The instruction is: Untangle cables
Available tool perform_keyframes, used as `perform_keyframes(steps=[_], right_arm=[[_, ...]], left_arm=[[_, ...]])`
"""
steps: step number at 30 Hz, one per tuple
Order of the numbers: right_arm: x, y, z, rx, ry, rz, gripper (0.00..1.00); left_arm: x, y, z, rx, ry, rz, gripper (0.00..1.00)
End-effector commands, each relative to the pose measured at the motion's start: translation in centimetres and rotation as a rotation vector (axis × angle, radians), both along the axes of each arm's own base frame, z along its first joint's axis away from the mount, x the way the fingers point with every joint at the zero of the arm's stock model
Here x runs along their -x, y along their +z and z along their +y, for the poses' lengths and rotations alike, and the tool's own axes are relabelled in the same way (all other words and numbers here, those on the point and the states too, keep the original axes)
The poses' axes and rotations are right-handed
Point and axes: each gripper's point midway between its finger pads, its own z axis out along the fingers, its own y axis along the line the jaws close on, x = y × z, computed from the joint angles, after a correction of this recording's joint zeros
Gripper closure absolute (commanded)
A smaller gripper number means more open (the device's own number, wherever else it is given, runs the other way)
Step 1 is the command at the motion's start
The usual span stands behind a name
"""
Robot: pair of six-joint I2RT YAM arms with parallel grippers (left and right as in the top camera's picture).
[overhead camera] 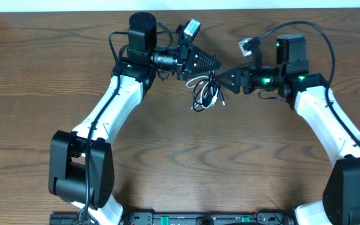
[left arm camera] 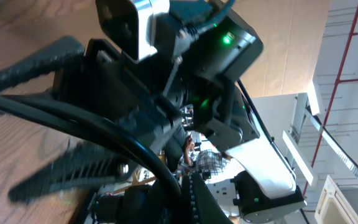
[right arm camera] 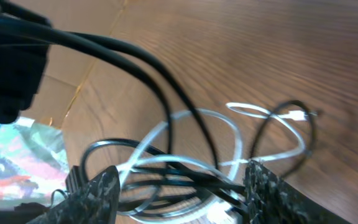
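A small tangle of thin cables (overhead camera: 204, 94), one white and the others black, hangs above the wooden table between my two grippers. My left gripper (overhead camera: 217, 64) is shut and points right, just above the tangle. In the left wrist view a black cord (left arm camera: 104, 127) runs into its jaws (left arm camera: 188, 199). My right gripper (overhead camera: 222, 79) points left at the tangle. In the right wrist view its fingers (right arm camera: 182, 168) are open, with white loops (right arm camera: 216, 124) and black cords (right arm camera: 166, 106) between them. Two black cords rise taut toward the left gripper (right arm camera: 8, 68). A white plug end (right arm camera: 297, 115) hangs above the wood.
The right arm's body (left arm camera: 229, 50) fills much of the left wrist view, close by. The table's far edge (overhead camera: 180, 9) runs along the top. A cardboard surface (right arm camera: 61, 99) lies past the table edge.
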Motion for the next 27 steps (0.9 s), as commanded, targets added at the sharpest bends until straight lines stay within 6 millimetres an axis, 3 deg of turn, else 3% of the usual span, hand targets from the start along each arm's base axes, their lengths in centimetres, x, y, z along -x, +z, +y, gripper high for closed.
perform_keyframes(steps=[1, 7, 13, 21, 27], right_arm=[[1.0, 0.6, 1.3, -0.056, 0.039, 0.048, 0.42], [1.2, 1.7, 0.0, -0.090, 0.020, 0.079, 0.42], [3.0, 4.7, 0.0, -0.180, 0.146, -0.026, 0.39], [2.8, 4.3, 2.5, -0.099, 0.160, -0.129, 0.38], [1.9, 3.7, 4.2, -0.030, 0.099, -0.152, 0.45]], left_arm=[[-0.9, 0.1, -0.1, -0.007, 0.041, -0.014, 0.92], [-3.5, -0.7, -0.1, -0.054, 0.198, 0.032, 0.93], [-5.2, -1.2, 0.1, -0.078, 0.303, 0.084, 0.93], [-5.5, -1.3, -0.1, -0.082, 0.327, 0.175, 0.93], [-5.5, -1.3, -0.1, -0.081, 0.335, 0.262, 0.92]])
